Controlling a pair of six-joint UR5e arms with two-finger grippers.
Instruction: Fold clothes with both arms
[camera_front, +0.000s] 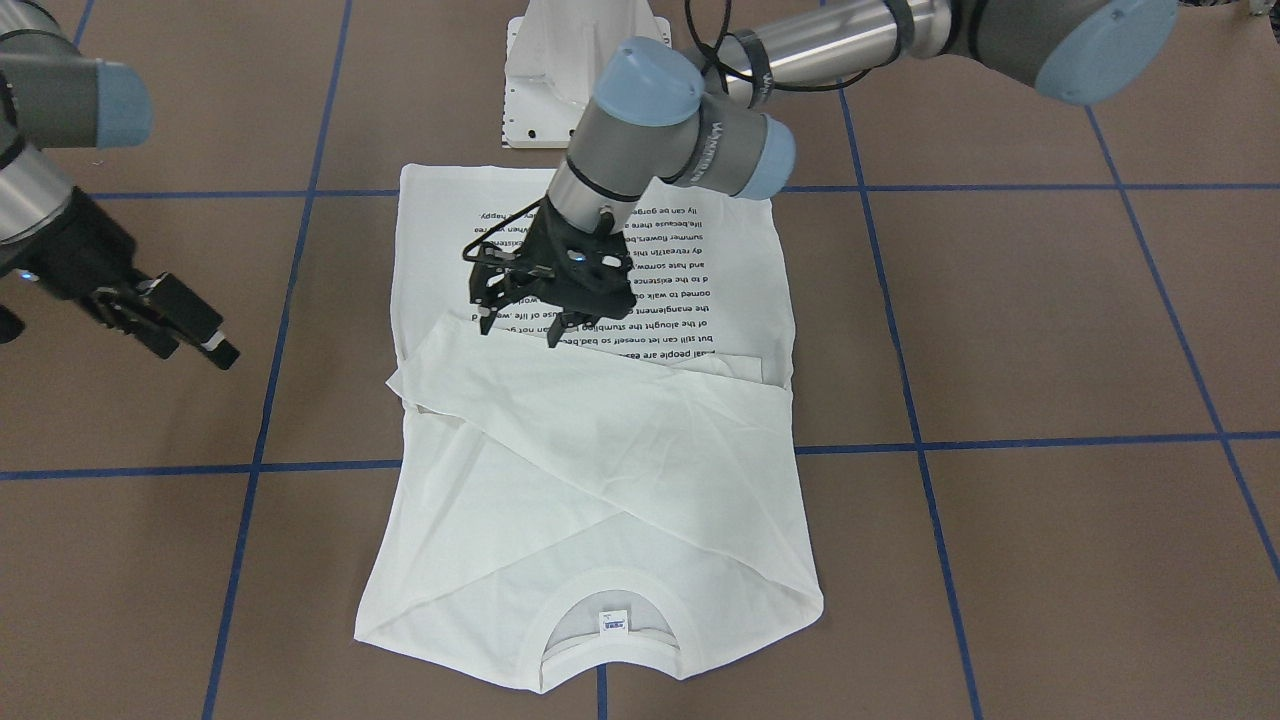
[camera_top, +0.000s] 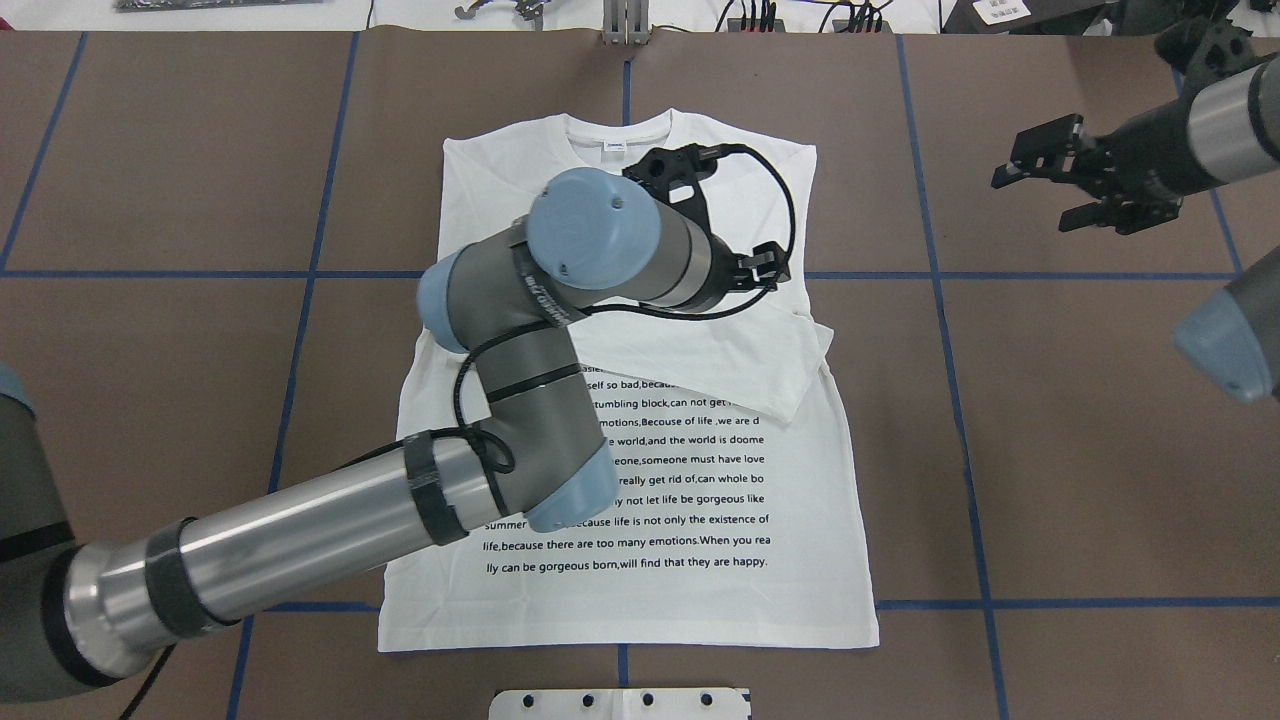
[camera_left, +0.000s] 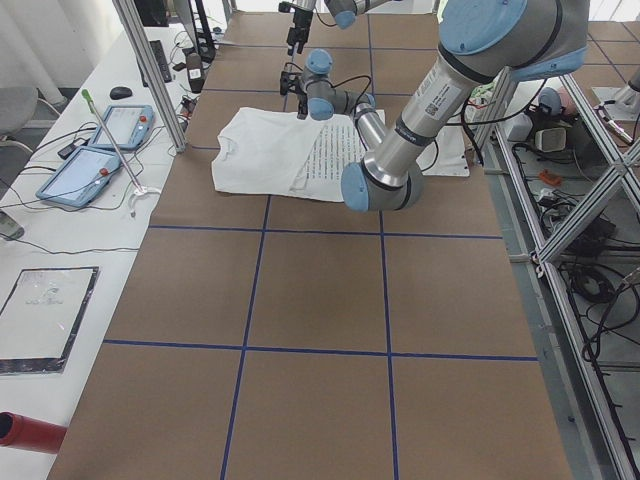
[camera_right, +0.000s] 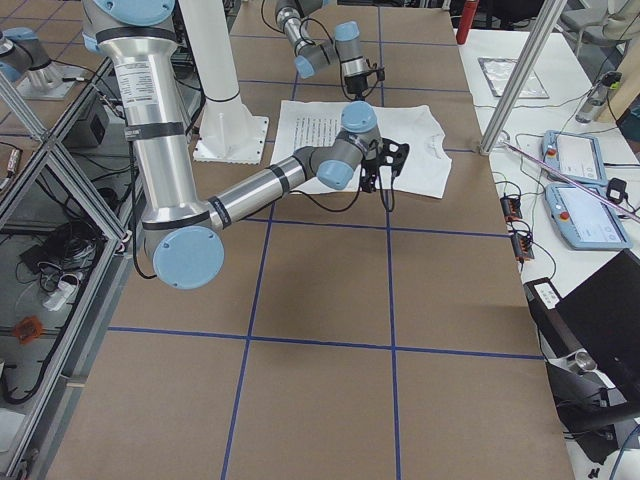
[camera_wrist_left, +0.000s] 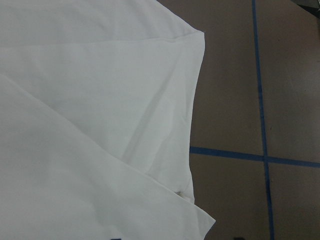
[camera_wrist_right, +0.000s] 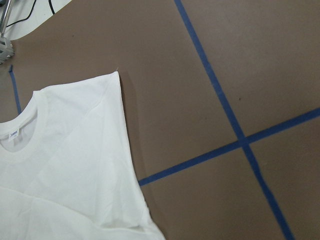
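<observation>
- Lies flat on table (camera_front: 1050, 330): shirt (camera_front: 600, 520), text upward, sleeve (camera_front: 560, 390) folded across.
- Hangs well above sleeve edge: left gripper (camera_front: 518, 335), jaws wide, empty.
- Sits well aside: right gripper (camera_top: 1030, 205), jaws parted, empty.

We see the shirt (camera_front: 600, 470) as soft matt white cloth, the counter (camera_front: 1050, 330) as matt brown paper, the left arm (camera_front: 830, 45) as satiny metal with smooth plastic caps (camera_front: 650, 80).
</observation>
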